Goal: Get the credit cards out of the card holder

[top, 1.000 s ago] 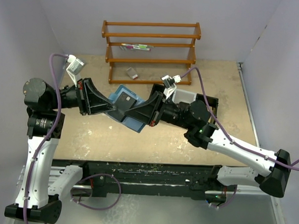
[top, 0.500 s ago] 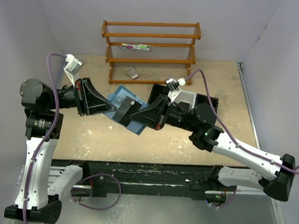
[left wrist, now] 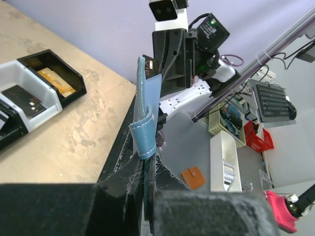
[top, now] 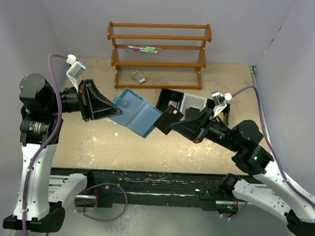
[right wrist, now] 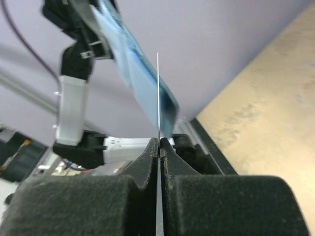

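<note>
Extraction of at least one credit card (top: 160,123) is judged complete. It is seen clear of the card holder (top: 139,114) and is clamped edge-on between the closed fingers of the right end effector (top: 169,122), above the counter (top: 93,141) between the holder and the black three-compartment tray (top: 225,106). In the right wrist view the card (right wrist: 158,88) is reduced to a thin pale line rising from the pinched right end effector (right wrist: 158,147). The teal-blue card holder (left wrist: 146,113) is held off the counter, unfolded and roughly flat, gripped at its edge by the left end effector (left wrist: 145,167), whose fingers are pressed together on it. A dark card (left wrist: 22,94) is already seen lying in the tray's white compartment (left wrist: 47,105), with an orange-brown item (left wrist: 53,78) in the black compartment beside it. The held card is judged still to need placing. Whether further cards are left inside the holder cannot be told. No brand, label or writing can be read, and small pale marks on the cards are too small to make out.
</note>
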Tool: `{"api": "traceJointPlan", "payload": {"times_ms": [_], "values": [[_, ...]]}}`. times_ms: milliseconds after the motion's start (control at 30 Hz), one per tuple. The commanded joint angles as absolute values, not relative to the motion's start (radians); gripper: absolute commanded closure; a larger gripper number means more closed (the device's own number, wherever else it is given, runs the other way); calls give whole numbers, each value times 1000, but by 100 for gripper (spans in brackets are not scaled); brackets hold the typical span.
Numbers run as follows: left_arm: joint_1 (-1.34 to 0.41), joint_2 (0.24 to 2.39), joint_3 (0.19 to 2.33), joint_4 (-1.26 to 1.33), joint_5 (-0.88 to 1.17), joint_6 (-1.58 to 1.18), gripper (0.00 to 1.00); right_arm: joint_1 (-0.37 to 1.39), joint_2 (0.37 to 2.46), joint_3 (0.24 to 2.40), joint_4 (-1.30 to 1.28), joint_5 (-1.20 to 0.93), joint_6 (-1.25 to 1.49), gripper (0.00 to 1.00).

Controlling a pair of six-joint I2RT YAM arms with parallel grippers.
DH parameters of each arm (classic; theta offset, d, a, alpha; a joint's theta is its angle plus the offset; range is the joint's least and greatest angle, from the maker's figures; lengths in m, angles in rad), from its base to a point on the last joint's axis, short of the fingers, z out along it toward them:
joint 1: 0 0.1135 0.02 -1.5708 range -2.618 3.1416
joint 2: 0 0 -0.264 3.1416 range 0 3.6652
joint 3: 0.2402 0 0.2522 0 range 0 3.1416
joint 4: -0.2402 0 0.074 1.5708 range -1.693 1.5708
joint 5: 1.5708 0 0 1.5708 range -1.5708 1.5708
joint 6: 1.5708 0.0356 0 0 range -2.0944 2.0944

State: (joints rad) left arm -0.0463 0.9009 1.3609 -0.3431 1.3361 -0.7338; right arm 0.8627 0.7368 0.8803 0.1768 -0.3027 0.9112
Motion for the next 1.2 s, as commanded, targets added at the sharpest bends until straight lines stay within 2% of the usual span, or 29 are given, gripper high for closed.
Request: {"api": "traceJointPlan", "payload": {"times_ms": [0,400,833,1167], "values": [[-41,906,1421,-481,1309,-557,100,836,700,932,-132,-195,819,100],[-41,816,1443,-477,1488,-349,100,836,873,1211,-615,233,650,100],[-41,723,1454,-572,1593,-75,100,760,1230,1312,-741,549,538,100],[-41,673,1460,-669,1640,147,100,643,1503,1315,-692,596,485,100]]}}
